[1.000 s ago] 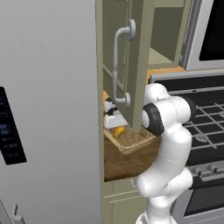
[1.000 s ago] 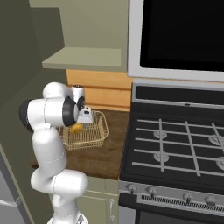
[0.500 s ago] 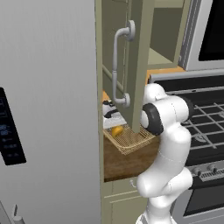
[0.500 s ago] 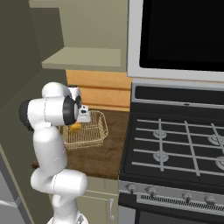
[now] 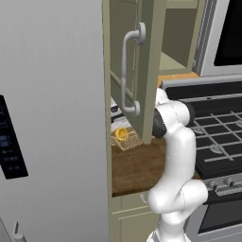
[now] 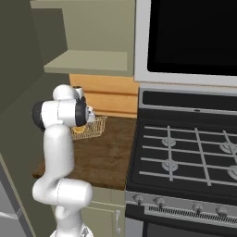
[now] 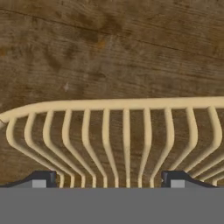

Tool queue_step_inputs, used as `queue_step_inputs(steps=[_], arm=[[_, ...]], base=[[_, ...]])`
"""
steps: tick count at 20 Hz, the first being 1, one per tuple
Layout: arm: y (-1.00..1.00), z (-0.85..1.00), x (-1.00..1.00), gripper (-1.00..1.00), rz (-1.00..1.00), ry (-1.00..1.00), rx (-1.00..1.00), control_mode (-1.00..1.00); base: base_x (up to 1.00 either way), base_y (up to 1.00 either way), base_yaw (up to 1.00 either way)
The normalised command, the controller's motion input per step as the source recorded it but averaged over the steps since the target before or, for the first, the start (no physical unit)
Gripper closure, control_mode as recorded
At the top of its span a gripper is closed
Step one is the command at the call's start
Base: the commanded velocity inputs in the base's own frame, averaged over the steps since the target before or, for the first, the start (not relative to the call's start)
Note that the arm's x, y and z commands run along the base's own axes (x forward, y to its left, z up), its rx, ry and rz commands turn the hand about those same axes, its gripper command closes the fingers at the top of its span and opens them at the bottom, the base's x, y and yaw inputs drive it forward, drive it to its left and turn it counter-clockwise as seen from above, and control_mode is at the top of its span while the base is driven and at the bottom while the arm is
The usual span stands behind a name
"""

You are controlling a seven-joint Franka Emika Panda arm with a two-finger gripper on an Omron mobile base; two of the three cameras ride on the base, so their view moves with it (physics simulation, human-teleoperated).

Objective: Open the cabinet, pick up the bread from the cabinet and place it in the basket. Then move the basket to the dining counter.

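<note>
Gripper (image 7: 107,177) moved back since earlier frame, jaws astride basket (image 7: 109,131) wall, seemingly not yet clamped. Cabinet (image 5: 142,66) door opened; bread (image 5: 121,134) placed in basket. Left: basket carried to dining counter.

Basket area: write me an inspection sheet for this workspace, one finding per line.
Surface: dark wood counter between fridge and stove.
Job's things: basket sits on the counter near the back; bread lies in it; cabinet door stands open.
Clutter: nothing seen.
Gripper: gripper low over the basket's side wall, fingers spread to either side of the ribs, not clamped.
Cables: nothing seen.
Surroundings: grey fridge on the left, stove on the right, microwave above the stove.
</note>
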Motion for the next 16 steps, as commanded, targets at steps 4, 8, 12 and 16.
queue_step_inputs(steps=[4, 8, 12, 16], arm=[[0.04, -1.00, -0.63, -1.00, 0.00, -0.35, 0.00, -1.00], [0.00, -0.92, -0.64, -1.00, 0.00, -0.27, 0.00, -1.00], [-0.16, -0.29, -0.44, -1.00, -0.01, -0.11, 0.03, -1.00], [-0.54, -0.02, -1.00, -1.00, 0.00, -0.03, 0.05, -1.00]], base=[[0.00, 0.00, 0.00], [0.00, 0.00, 0.00], [0.00, 0.00, 0.00], [0.00, 0.00, 0.00]])
